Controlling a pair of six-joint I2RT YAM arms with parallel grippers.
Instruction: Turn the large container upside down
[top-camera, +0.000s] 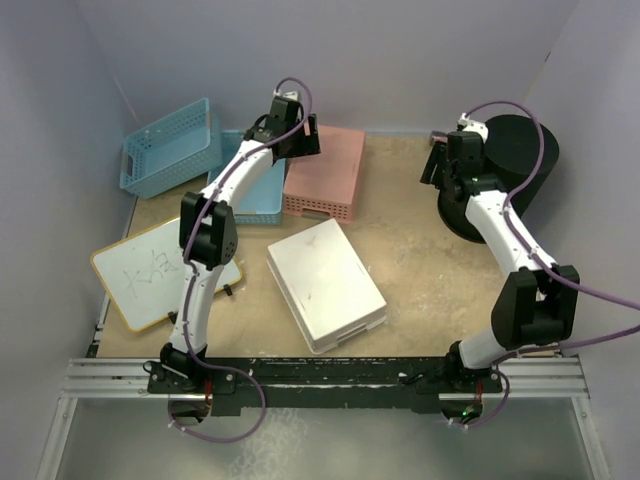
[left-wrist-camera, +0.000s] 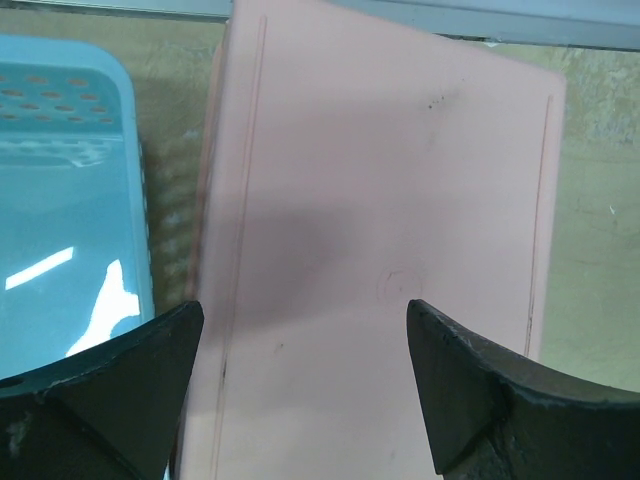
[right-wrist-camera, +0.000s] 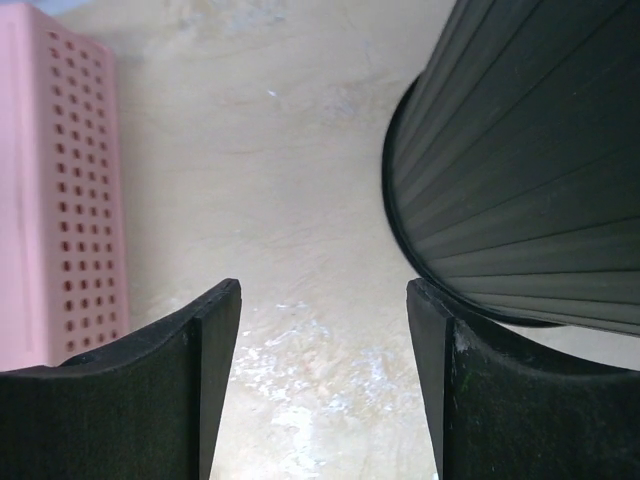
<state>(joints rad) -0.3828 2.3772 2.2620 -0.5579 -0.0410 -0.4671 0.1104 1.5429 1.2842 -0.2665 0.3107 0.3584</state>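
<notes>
Beside right gripper (right-wrist-camera: 323, 295), black container (right-wrist-camera: 530, 170) runs off-frame.

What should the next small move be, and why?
Probably back the right gripper away: its jaws are open and empty, and the black bin beside it already seems to stand rim down on the table.

You have a tan counter (top-camera: 420, 270), scuffed with pale streaks (plainest in the right wrist view). A white box (top-camera: 325, 283) lies bottom-up near its middle. Behind that sits a pink perforated crate (top-camera: 325, 175), also bottom-up, with a blue basket (top-camera: 265, 200) just beside its left side. A second blue basket (top-camera: 172, 147) sits in the far-left corner. A whiteboard (top-camera: 140, 275) lies flat near the left edge, and a black ribbed bin (top-camera: 520, 160) stands at the far right.
</notes>
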